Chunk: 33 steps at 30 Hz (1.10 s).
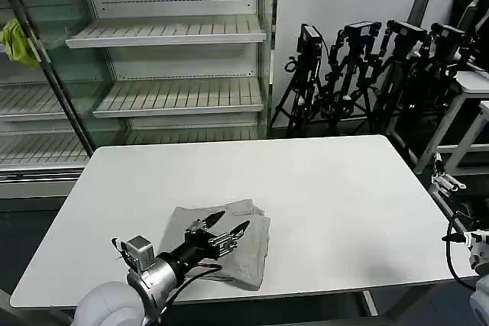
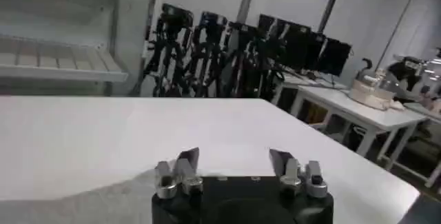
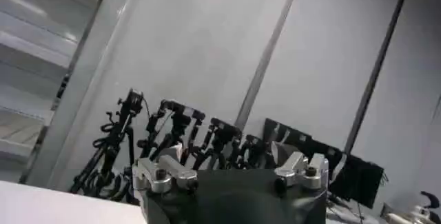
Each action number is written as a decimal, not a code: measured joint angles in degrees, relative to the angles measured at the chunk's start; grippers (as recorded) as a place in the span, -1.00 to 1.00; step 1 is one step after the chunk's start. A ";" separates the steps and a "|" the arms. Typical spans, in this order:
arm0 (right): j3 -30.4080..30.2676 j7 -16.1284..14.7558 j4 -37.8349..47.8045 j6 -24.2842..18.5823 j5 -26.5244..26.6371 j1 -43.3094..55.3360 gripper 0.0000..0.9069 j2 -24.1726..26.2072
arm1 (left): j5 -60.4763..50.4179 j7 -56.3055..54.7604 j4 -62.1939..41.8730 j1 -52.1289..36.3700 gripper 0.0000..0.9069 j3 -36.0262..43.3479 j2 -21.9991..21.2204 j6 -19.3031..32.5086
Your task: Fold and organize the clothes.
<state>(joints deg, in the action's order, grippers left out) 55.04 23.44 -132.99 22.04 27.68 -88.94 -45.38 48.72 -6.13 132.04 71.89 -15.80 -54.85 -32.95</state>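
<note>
One of the clothes, a light grey shirt (image 1: 248,253), lies folded into a rough rectangle near the front left of the white table (image 1: 344,204). My left gripper (image 1: 227,224) hovers well above it, open, with nothing between the fingers. In the left wrist view the left gripper (image 2: 234,161) stands wide open over the table, and a grey edge of the shirt (image 2: 83,205) shows beside it. My right arm (image 1: 477,253) is parked off the table's right edge. The right gripper (image 3: 226,154) is raised toward the room, open and empty.
Empty white shelves (image 1: 168,32) stand behind the table, with a yellow-green cloth (image 1: 18,40) hanging at their far left. Black tripods (image 1: 367,66) crowd the back right. Other white tables (image 1: 474,85) stand to the right.
</note>
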 measured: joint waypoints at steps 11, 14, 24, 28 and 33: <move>-1.83 -0.18 -0.67 -0.02 0.92 2.41 1.00 1.19 | -2.57 -0.55 -4.13 4.16 1.00 -6.63 1.50 0.04; -2.45 -0.31 -1.02 -0.05 1.13 3.52 1.00 1.19 | -3.17 -0.62 -5.05 5.62 1.00 -8.20 1.30 0.03; -2.85 -0.51 -2.45 -0.45 1.58 4.24 1.00 0.16 | -4.97 -0.52 -8.43 8.65 1.00 -11.69 1.83 0.01; -2.71 -0.48 -3.06 -0.55 1.65 4.07 1.00 -0.29 | -5.60 -0.32 -9.53 9.05 1.00 -11.93 1.98 0.01; -2.29 -0.24 -4.24 -0.55 1.70 3.45 1.00 -0.81 | -5.98 -0.11 -10.31 9.38 1.00 -11.95 1.99 0.01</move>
<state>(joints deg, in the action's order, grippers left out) 52.75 23.20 -137.23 21.49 29.38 -85.49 -46.18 42.74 -6.24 121.74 81.27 -27.74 -52.86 -32.95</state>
